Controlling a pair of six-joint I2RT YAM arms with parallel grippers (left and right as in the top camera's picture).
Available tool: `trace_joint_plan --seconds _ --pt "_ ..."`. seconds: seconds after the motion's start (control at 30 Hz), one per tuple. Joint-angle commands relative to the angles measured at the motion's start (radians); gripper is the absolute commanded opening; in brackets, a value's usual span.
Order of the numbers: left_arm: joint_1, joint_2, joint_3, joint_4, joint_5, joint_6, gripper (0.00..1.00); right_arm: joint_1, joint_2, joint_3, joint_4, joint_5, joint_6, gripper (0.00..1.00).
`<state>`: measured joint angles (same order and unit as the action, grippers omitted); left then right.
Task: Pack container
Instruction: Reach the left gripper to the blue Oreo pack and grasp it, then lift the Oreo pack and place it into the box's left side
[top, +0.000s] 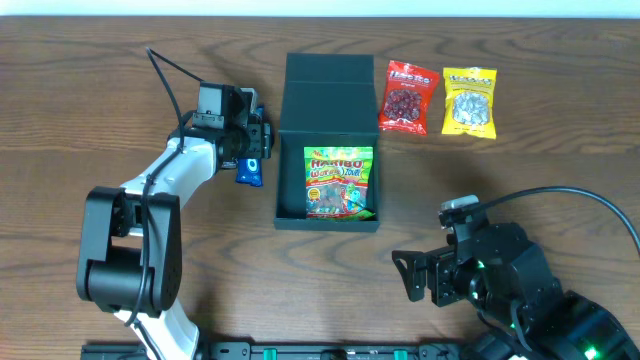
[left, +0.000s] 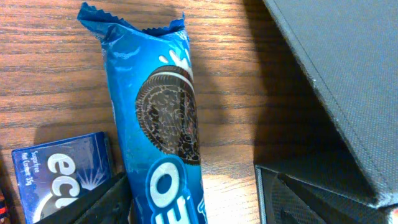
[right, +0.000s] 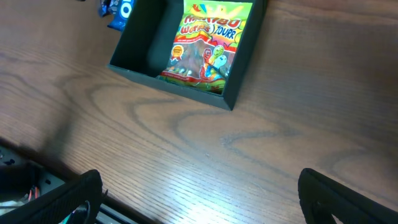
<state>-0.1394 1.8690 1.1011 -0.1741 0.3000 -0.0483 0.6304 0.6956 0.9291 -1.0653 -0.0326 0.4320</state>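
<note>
Right wrist view. Wood-grain bench (right: 205, 155) fills most of the frame. Container (right: 247, 59) sits at top centre, dark teal, open side up, set at a slant to the camera. A green and yellow gummy packet (right: 205, 43) lies flat inside, against the right wall. A blue packet (right: 118, 11) shows at the top-left edge, just beyond the container's left wall. Right hand (right: 199, 186) is over bare bench, well apart from the container; its black fingers (right: 74, 196) stand spread wide at the bottom corners, nothing between them.
</note>
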Motion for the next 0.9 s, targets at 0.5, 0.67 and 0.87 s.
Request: trace_joint_plan --seconds 0.5,0.67,0.87 --pt "0.0 0.073 0.013 0.024 -0.019 0.003 0.48 -0.005 -0.004 0.011 -0.002 -0.001 -0.014 0.99" --pt "0.0 0.073 0.013 0.02 -0.022 0.003 0.31 -0.005 -0.004 0.011 -0.002 -0.001 -0.014 0.99" --pt "0.001 0.055 0.016 0.004 -0.019 -0.001 0.2 -0.005 -0.004 0.011 -0.002 -0.001 -0.015 0.99"
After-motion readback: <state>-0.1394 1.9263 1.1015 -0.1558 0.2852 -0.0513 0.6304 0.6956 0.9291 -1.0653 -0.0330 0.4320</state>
